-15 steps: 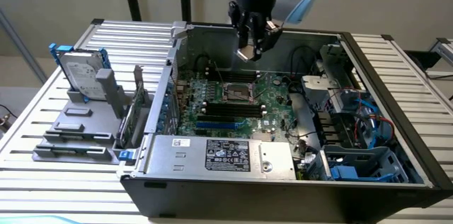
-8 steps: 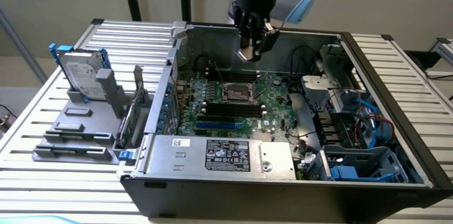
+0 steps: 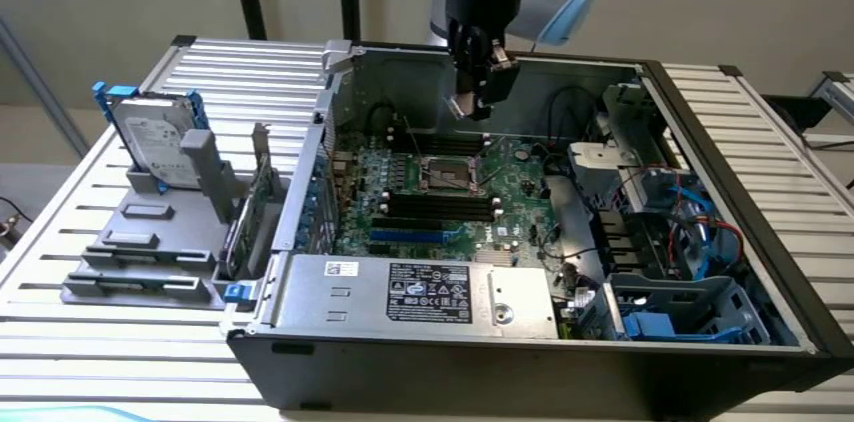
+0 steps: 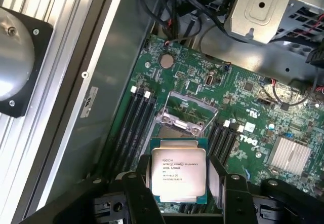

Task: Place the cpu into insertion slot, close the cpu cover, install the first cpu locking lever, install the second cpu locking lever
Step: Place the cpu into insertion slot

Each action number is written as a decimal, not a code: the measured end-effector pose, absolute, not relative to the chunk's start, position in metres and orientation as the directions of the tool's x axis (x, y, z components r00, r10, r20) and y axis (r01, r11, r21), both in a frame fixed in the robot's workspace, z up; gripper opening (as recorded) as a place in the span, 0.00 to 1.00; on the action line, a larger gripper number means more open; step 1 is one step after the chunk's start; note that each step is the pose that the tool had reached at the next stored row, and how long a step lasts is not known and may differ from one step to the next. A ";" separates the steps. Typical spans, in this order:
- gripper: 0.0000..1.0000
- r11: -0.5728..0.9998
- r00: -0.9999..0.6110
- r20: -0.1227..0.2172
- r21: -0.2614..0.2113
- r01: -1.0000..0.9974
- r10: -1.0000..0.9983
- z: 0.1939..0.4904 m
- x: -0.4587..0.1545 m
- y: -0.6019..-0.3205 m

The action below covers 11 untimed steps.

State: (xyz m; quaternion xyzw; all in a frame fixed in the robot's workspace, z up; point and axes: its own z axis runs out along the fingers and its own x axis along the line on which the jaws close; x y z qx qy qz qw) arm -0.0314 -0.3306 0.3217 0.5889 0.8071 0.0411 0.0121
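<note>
**cpu gripped above the open socket**

begins with the slatted table, carrying the computer case laid on its side with the panel off, presumably to give reach from above. notes a hard drive stood in a grey holder at the exterior view's left, well apart from the work. finds inside the case the green motherboard, facing up, with long black memory slots flanking the middle. places the gripper over that middle, clenched on the cpu. pinches two opposite edges, printed metal top towards the wrist camera, most likely to hold the chip level with the contact side down. holds the cpu clear of the board, near the insertion slot and not yet seated in it. shows the cpu cover swung up from the socket, leaving the slot bare for the chip.
</note>
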 end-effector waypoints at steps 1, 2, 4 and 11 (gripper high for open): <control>0.55 0.287 -0.290 0.029 0.081 0.955 0.957 0.321 -0.031 -0.331; 0.55 0.269 -0.272 0.029 0.080 0.960 0.962 0.321 -0.031 -0.331; 0.55 0.234 -0.237 0.029 0.080 0.969 0.971 0.320 -0.031 -0.331; 0.55 0.108 -0.110 0.029 0.080 0.991 0.993 0.316 -0.031 -0.331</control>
